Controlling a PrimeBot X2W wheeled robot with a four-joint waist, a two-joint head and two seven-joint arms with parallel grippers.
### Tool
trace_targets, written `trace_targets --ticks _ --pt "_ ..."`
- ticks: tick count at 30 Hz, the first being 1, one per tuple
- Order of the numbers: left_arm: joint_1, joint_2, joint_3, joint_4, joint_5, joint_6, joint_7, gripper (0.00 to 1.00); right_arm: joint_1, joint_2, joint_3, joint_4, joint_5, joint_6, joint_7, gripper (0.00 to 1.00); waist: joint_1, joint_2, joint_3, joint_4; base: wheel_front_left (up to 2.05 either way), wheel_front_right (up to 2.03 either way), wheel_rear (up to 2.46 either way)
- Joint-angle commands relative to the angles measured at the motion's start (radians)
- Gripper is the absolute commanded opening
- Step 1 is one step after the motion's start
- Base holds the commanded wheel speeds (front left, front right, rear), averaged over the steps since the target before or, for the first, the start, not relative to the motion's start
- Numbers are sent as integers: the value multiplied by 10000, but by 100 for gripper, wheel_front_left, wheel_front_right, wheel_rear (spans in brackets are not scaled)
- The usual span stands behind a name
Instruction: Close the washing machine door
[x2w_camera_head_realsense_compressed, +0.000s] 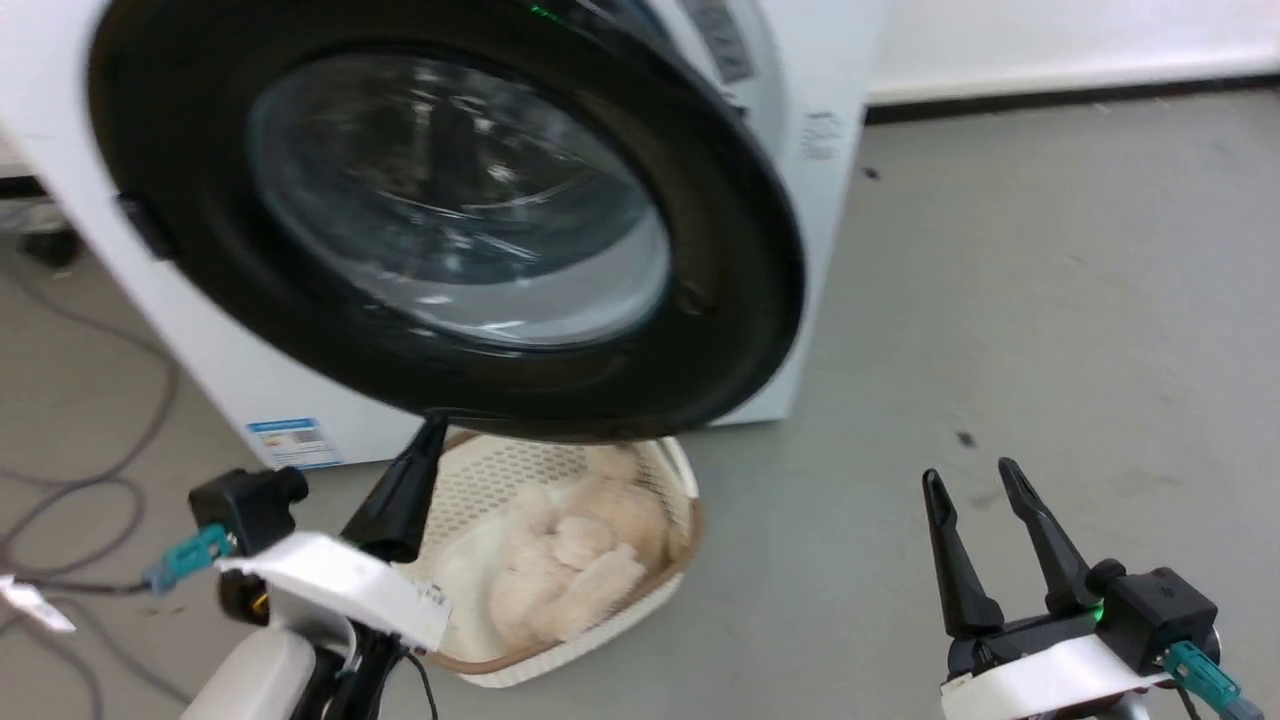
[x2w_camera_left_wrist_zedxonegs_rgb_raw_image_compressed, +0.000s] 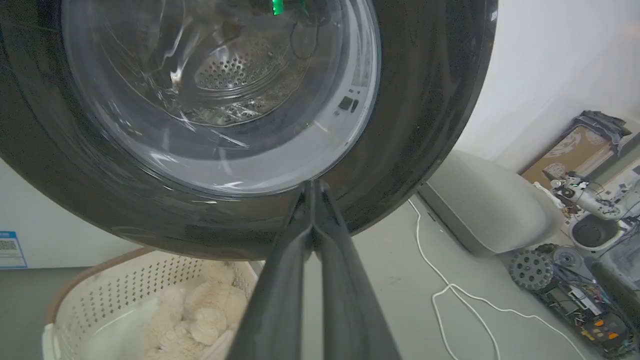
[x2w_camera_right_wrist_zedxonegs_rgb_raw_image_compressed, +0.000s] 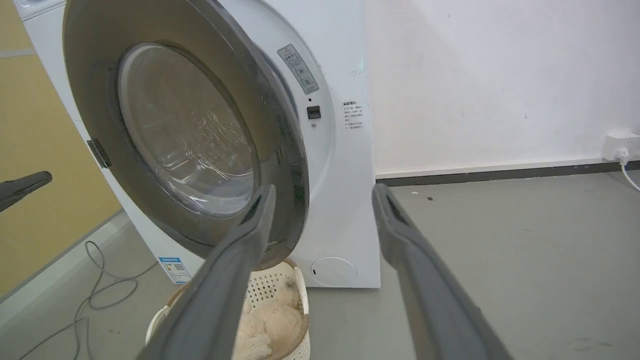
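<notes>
Door (x2w_camera_head_realsense_compressed: 450, 220) of a white washer (x2w_camera_head_realsense_compressed: 250, 390) stands swung part-way out from the front. It is hinged on its left edge, with a black rim around a bulging glass window. Its top is cut off by the upper edge of the head view, and it hides the round opening behind it. Through the glass in the left wrist view, a perforated steel drum (x2w_camera_left_wrist_zedxonegs_rgb_raw_image_compressed: 235, 65) shows dimly, broken up by reflections.

The left claw (x2w_camera_head_realsense_compressed: 435, 425) is clenched, its two fingers pressed flat together. The tip is short of the lower part of the door's black rim. The arm behind it is cut off at the bottom edge.

The right claw (x2w_camera_head_realsense_compressed: 968, 472) is released, fingers spread. It is low on the right over grey floor (x2w_camera_head_realsense_compressed: 1000, 300), well apart from the door.

A cream perforated basket (x2w_camera_head_realsense_compressed: 500, 480) sits on the floor just below the door, which hides its far rim. Inside lies pale fluffy cloth (x2w_camera_head_realsense_compressed: 580, 550); what the pieces are is hard to tell. A blue label (x2w_camera_head_realsense_compressed: 295, 443) sits low on the washer, its print too small to read. Grey cables (x2w_camera_head_realsense_compressed: 110, 478) trail across the floor on the left.
</notes>
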Motion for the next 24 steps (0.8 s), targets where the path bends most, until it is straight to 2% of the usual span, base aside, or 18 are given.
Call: trace_targets --ticks 1,5,8,11,14,15,16,17,18,21,24 --pt "221 16 9 -85 475 198 -299 0 118 18 -38 -21 -86 6 -42 100 0 0 -321 532 0 0 0" --pt "680 -12 883 -736 1999 946 -594 0 207 18 -17 -51 -128 6 -42 100 0 0 -469 993 0 0 0" --pt "1372 -565 2143 -1833 3284 1320 -603 0 277 18 -16 -81 -132 6 -42 100 0 0 -546 1258 0 0 0" --pt "2210 -1215 3039 -2636 4426 1345 -606 0 325 18 15 -90 -134 6 -42 100 0 0 -608 1431 0 0 0" --pt "2960 -1828 3552 -2958 5195 1144 -607 0 351 18 37 -94 -131 6 -42 100 0 0 -631 1534 0 0 0" --pt "3145 -1950 3633 -2981 5459 1021 -607 9 351 18 40 -98 -126 6 -42 100 0 0 -627 1564 0 0 0" --pt "3303 -2020 3659 -2968 5776 905 -607 35 352 18 50 -102 -120 6 -42 100 0 0 -624 1599 0 0 0" --pt "3439 -2125 3671 -2914 6007 802 -607 49 356 18 60 -105 -118 6 -42 100 0 0 -619 1636 0 0 0" --pt "3551 -2234 3677 -2832 6183 704 -607 100 360 18 68 -108 -115 6 -42 100 0 0 -612 1671 0 0 0" --pt "3717 -2286 3545 -2557 6935 488 -608 100 379 18 78 -113 -106 6 -42 100 0 0 -597 1785 0 0 0" --pt "3734 -2557 3605 -2487 7225 363 -608 100 388 18 83 -131 -115 6 -42 100 0 0 -566 1935 0 0 0"
